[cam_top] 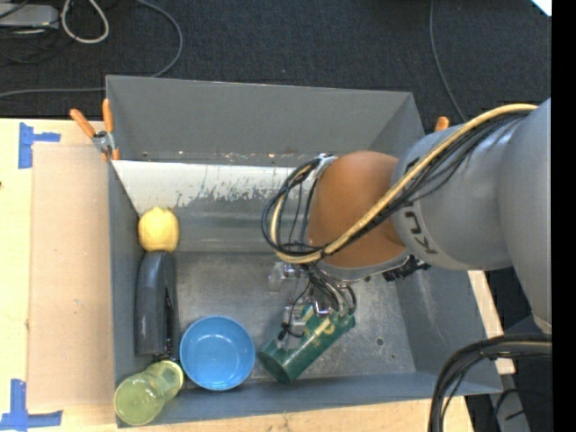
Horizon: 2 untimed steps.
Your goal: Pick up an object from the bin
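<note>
My gripper [304,315] hangs low near the bin's front, right of the middle, below the arm's orange cover. Its fingers reach down onto the upper end of a dark green cylinder with a printed label [306,345], which lies tilted on the bin floor. The fingertips are right at the cylinder's top edge, and contact is hard to make out. A blue bowl [217,353] sits just left of the cylinder.
A yellow lemon-like ball [158,229] lies at the left wall. Below it rests a dark grey elongated thing [154,302]. A clear yellow-green cup [147,392] lies in the front left corner. The arm and cables cover the bin's right half.
</note>
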### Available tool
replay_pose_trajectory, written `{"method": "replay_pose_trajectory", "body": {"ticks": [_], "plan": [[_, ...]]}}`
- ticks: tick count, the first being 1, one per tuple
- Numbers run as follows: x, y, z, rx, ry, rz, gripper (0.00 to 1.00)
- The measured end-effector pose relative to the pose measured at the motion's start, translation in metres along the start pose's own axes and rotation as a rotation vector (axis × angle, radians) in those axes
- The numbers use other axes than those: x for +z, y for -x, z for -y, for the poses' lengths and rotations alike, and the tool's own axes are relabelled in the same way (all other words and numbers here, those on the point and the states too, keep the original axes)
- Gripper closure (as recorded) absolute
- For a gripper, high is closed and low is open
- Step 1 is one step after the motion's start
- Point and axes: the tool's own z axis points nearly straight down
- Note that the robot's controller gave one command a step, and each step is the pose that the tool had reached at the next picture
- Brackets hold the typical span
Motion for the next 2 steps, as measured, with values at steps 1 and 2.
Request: {"method": "replay_pose_trajectory", "body": {"ticks": [1, 2], "plan": [[0.02, -0.015, 0.031, -0.239, 0.001, -0.005, 0.0], [0.046, -0.028, 0.005, -0.071, 0.013, 0.007, 0.0]]}}
